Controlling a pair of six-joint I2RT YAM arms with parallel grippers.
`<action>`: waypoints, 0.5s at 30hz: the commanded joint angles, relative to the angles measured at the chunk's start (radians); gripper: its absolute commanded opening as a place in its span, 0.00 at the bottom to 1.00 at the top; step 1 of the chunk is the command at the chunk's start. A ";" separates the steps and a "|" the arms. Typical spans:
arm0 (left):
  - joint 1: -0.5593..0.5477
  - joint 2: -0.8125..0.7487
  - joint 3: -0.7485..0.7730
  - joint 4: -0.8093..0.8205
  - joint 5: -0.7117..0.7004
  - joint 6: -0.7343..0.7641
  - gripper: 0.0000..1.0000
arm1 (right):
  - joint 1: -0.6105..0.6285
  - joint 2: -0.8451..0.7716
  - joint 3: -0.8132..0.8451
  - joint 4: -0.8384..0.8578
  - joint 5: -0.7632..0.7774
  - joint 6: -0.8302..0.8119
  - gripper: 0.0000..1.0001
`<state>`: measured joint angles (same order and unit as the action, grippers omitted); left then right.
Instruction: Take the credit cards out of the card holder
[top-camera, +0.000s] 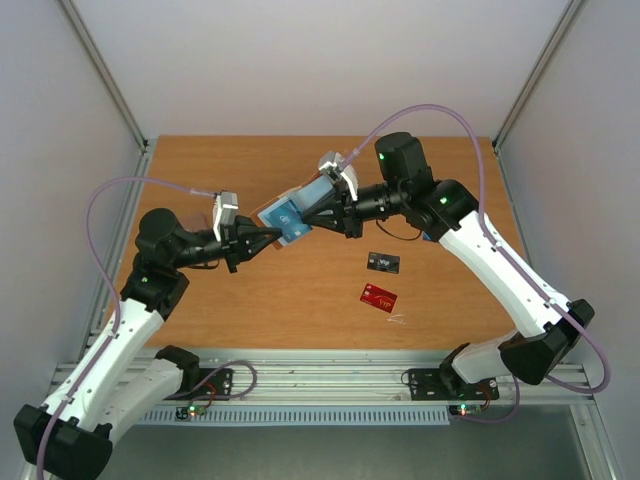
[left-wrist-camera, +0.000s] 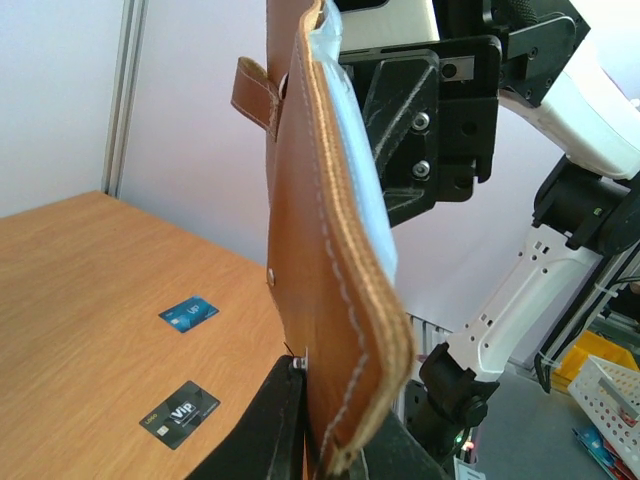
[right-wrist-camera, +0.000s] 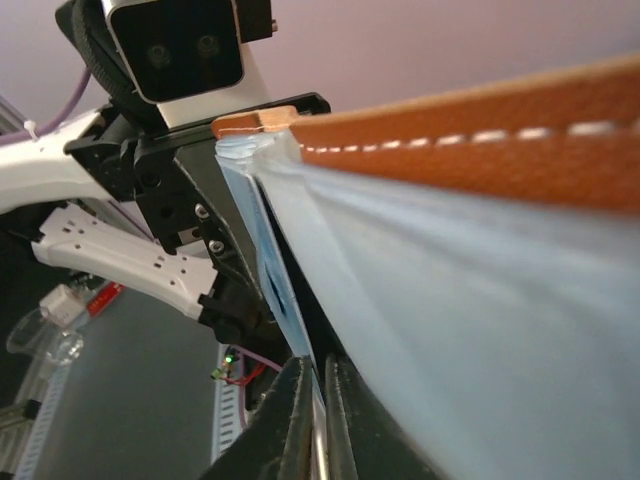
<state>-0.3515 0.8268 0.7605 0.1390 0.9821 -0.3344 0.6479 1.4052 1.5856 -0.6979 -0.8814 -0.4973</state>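
The left fingers (left-wrist-camera: 262, 425) are clenching one edge of the small brown leather bifold card holder (left-wrist-camera: 320, 260), holding it above the orange-brown wooden table (top-camera: 250, 300). The right fingers (right-wrist-camera: 292, 425) are pinching a thin blue rectangular card (right-wrist-camera: 283, 300) at its pale lining. A black card (top-camera: 383, 262) and a red card (top-camera: 378, 296) are lying on the table.

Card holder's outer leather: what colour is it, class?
The card holder is brown with pale stitching, clearest in the left wrist view.

Both arms aloft, left tool (top-camera: 268, 240) and right tool (top-camera: 315, 218) nearly tip to tip, jaws narrowly pinched.
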 joint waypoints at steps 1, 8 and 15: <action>-0.012 0.002 0.002 0.130 0.053 0.000 0.00 | 0.051 0.031 0.002 0.026 -0.025 -0.013 0.02; -0.011 -0.002 -0.006 0.131 0.045 -0.005 0.00 | 0.057 0.036 -0.004 0.041 -0.064 0.002 0.06; -0.012 -0.004 -0.009 0.120 0.031 -0.005 0.00 | 0.108 0.041 0.010 0.063 -0.054 -0.010 0.01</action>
<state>-0.3370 0.8238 0.7494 0.1390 0.9829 -0.3447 0.6731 1.4170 1.5993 -0.6956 -0.8654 -0.5034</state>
